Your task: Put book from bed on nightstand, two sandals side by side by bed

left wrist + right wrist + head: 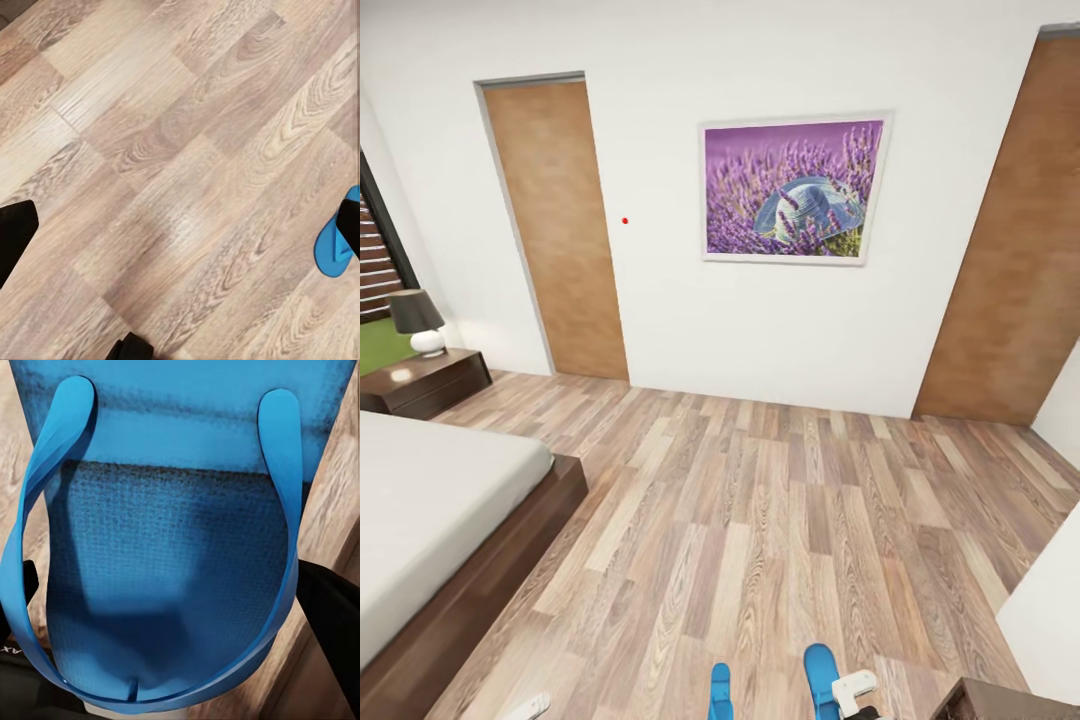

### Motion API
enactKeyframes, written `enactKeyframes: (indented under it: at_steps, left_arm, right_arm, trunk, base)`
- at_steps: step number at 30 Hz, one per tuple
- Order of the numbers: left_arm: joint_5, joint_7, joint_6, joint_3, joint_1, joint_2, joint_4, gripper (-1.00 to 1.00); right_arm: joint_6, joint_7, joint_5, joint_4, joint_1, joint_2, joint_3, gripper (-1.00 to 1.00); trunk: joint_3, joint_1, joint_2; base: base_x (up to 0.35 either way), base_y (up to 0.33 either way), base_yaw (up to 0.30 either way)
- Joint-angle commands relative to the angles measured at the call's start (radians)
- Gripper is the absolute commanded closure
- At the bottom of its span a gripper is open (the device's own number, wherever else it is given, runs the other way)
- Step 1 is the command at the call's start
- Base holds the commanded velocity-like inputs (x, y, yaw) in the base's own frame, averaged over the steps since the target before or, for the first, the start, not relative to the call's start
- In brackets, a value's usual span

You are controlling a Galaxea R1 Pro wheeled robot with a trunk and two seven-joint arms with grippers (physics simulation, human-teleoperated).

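Observation:
Two bright blue sandals show at the bottom of the head view. One sandal (720, 692) lies on the wood floor. The other sandal (820, 678) is at my right gripper (855, 695). Up close, this sandal (172, 577) sits strap side up between the two dark fingers (330, 622) of the right gripper (180, 607), which is shut across its width. My left gripper (180, 225) hangs open over bare planks, and the floor sandal (332, 251) shows beside one finger. The bed (440, 500) is at the left, with a nightstand (430, 382) beyond it. The book is out of view.
A dark-shaded lamp (417, 322) stands on the nightstand. Ahead are a white wall with the lavender picture (793, 188) and two brown wood panels (557, 225). A dark wooden edge (1000, 700) and a white surface (1050, 610) sit at the lower right. Wood floor stretches ahead.

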Motion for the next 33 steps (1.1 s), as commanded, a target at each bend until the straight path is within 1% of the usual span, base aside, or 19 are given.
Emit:
enactKeyframes:
  at_steps: [1, 11, 18, 26, 33]
  left_arm:
    - [-0.011, 0.002, -0.005, 0.007, -0.001, 0.000, 0.002, -1.00]
    - [-0.011, 0.002, -0.005, 0.007, -0.001, 0.000, 0.002, -1.00]
    - [-0.011, 0.002, -0.005, 0.007, -0.001, 0.000, 0.002, -1.00]
    - [-0.011, 0.001, -0.005, 0.007, -0.001, 0.000, 0.002, -1.00]
    - [-0.011, 0.000, -0.005, 0.007, -0.001, 0.000, 0.002, -1.00]
  right_arm:
    - [0.006, 0.002, 0.009, -0.002, 0.000, 0.000, 0.002, 1.00]
    - [0.006, 0.002, 0.009, -0.002, 0.000, 0.000, 0.002, 1.00]
    - [0.006, 0.002, 0.009, -0.002, 0.000, 0.000, 0.002, 1.00]
    - [0.006, 0.002, 0.009, -0.002, 0.000, 0.000, 0.002, 1.00]
    - [0.006, 0.002, 0.009, -0.002, 0.000, 0.000, 0.002, 1.00]
  trunk:
    - [-0.001, 0.000, -0.001]
    - [-0.001, 0.000, -0.001]
    - [-0.001, 0.000, -0.001]
    - [-0.001, 0.000, -0.001]
    - [-0.001, 0.000, -0.001]
  base:
    - [0.000, 0.000, -0.103]
    - [0.000, 0.000, -0.078]
    - [0.023, 0.000, -0.250]
    - [0.200, 0.000, -0.252]
    - [0.066, 0.000, -0.208]
